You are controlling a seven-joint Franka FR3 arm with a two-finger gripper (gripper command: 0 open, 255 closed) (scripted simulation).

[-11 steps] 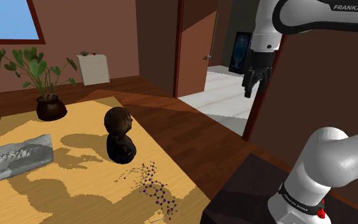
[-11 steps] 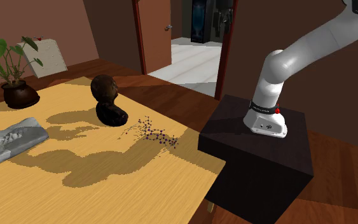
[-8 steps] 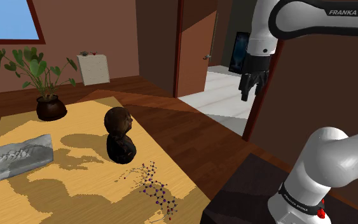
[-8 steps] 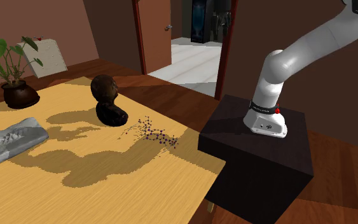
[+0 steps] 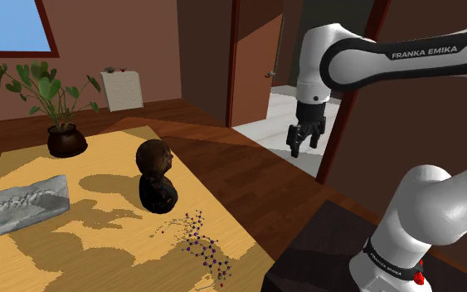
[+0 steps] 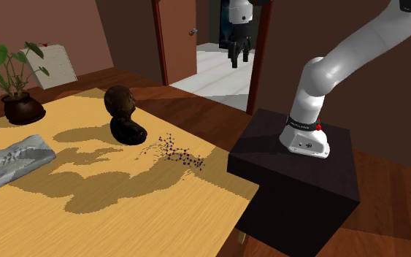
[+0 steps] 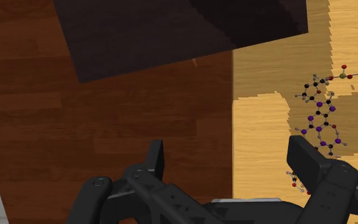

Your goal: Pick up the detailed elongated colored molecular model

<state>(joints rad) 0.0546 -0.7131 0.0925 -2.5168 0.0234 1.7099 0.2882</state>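
The molecular model point(image 5: 202, 242) is a long thin chain of purple, black and red beads lying flat on the wooden table point(image 5: 99, 249) near its front corner, also visible in the second exterior view point(image 6: 176, 152). My gripper point(image 5: 303, 143) hangs high in the air, well off the table's edge over the floor, fingers apart and holding nothing. In the second exterior view the gripper point(image 6: 239, 55) hangs in front of the doorway. In the wrist view the open gripper point(image 7: 229, 162) looks down at floor, with the model point(image 7: 321, 118) on the table just beyond one fingertip.
A dark bust point(image 5: 156, 175) stands on the table just behind the model. A grey slab point(image 5: 22, 204) lies at the shoulder view's left, and a potted plant point(image 5: 54, 108) stands at the back. The dark stand point(image 6: 298, 182) abuts the table's corner. A doorway point(image 5: 294, 75) is behind.
The arm has swung down and toward the shoulder view's left, bringing the gripper lower and closer to the table. The fingers stay open. Nothing on the table moved.
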